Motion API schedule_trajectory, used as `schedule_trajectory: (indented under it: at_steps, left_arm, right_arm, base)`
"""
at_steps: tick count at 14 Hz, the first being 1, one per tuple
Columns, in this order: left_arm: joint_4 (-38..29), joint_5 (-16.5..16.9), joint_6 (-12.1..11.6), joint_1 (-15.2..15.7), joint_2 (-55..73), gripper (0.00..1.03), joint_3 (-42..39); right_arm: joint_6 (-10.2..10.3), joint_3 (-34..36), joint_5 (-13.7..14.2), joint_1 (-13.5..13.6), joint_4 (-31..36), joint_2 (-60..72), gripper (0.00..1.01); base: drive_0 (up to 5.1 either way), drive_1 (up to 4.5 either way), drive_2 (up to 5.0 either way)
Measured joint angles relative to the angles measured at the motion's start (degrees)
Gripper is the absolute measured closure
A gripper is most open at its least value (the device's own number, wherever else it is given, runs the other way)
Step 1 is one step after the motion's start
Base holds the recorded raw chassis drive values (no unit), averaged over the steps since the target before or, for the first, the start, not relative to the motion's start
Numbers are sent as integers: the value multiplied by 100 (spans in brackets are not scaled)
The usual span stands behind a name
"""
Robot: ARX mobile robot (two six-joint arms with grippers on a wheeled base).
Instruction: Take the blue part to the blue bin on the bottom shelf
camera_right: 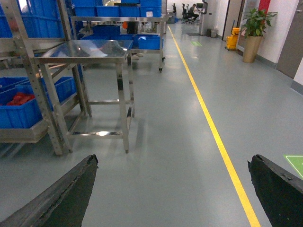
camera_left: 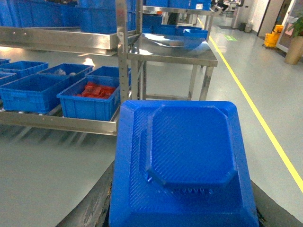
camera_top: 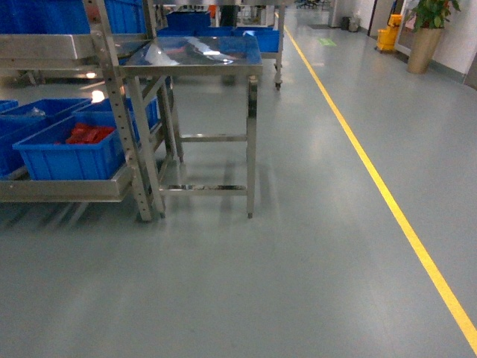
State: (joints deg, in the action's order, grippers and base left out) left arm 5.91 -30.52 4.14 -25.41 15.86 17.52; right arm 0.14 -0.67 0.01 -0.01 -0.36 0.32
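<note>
Left gripper (camera_left: pixel 182 208) pinches the blue part (camera_left: pixel 184 161); right gripper (camera_right: pixel 173 189) spread wide; no readable writing.

Bottom shelf (camera_top: pixel 63 190), blue bins (camera_top: pixel 67 156) on it

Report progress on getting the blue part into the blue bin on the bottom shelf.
Done: the left pincer already holds the blue part, filling the left wrist view. In hand: carrying it; the rack sits ahead to the left. Left: reach the bottom shelf and drop the part in a blue bin; the nearest bin holds red parts. The right pincer is open and empty.
</note>
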Motion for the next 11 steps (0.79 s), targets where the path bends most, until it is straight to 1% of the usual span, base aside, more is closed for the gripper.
schedule_trajectory:
  at_steps: [11]
  left_arm:
    - [-15,2,0,0,0,60,0]
  right_arm:
    - [0,0,0,0,13,0,3]
  base:
    - [-4,405,-414]
